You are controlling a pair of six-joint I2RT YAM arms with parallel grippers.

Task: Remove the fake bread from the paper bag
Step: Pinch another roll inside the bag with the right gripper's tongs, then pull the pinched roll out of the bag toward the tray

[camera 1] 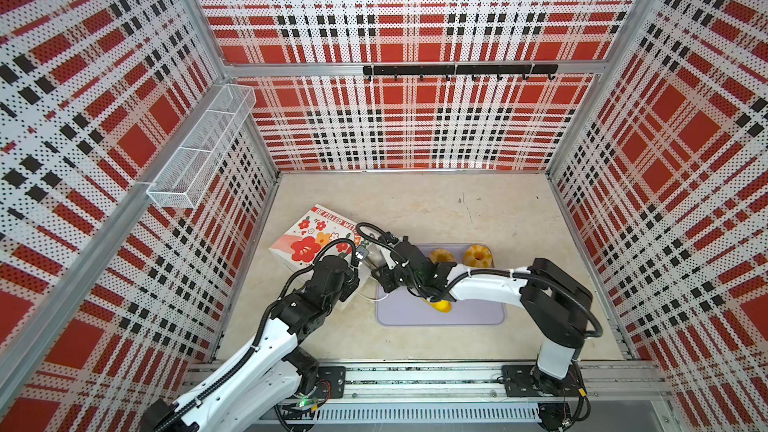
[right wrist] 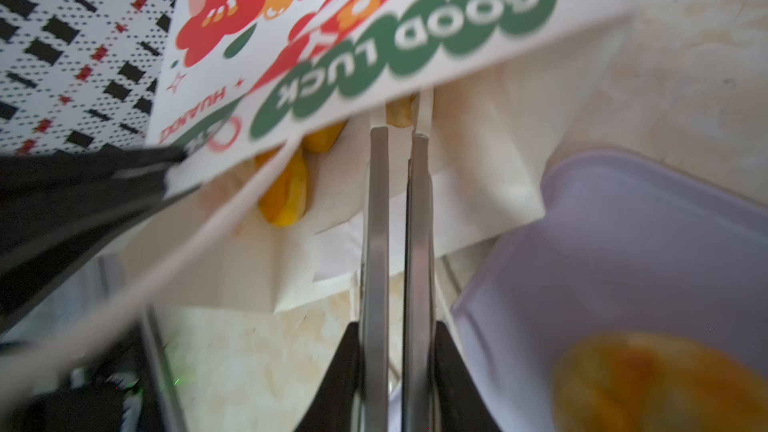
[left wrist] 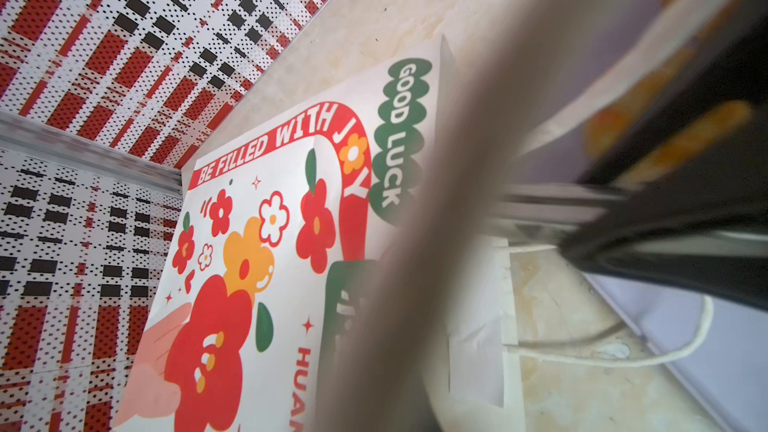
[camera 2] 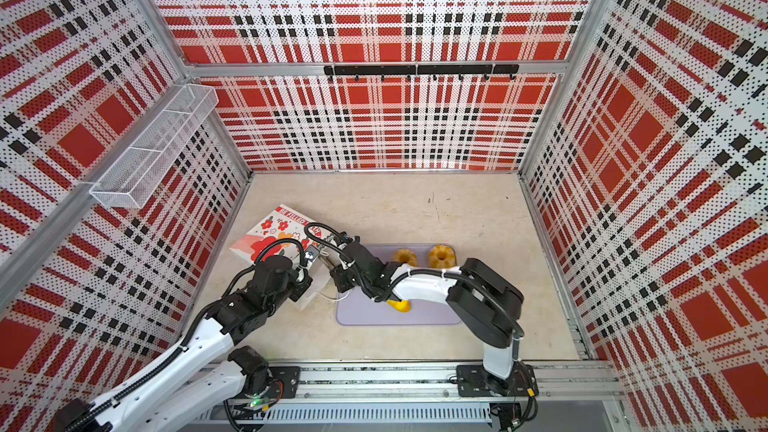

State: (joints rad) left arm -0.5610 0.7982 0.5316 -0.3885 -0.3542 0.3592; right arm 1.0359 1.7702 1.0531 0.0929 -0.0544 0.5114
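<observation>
Left gripper: black jaws clamped on the upper rim of the tall white paper bag with red flower prints.
Right gripper: metal fingers almost together at the bag's mouth; whether they pinch anything cannot be told.
Surface: beige marbled tabletop. A flat lavender tray just beside the bag bears two fluted golden ring buns and a yellow loaf.
Room: red, white and black plaid walls.
Bag: on its side, flowers up, base far-left, mouth toward the tray, with glossy yellow breads inside.
</observation>
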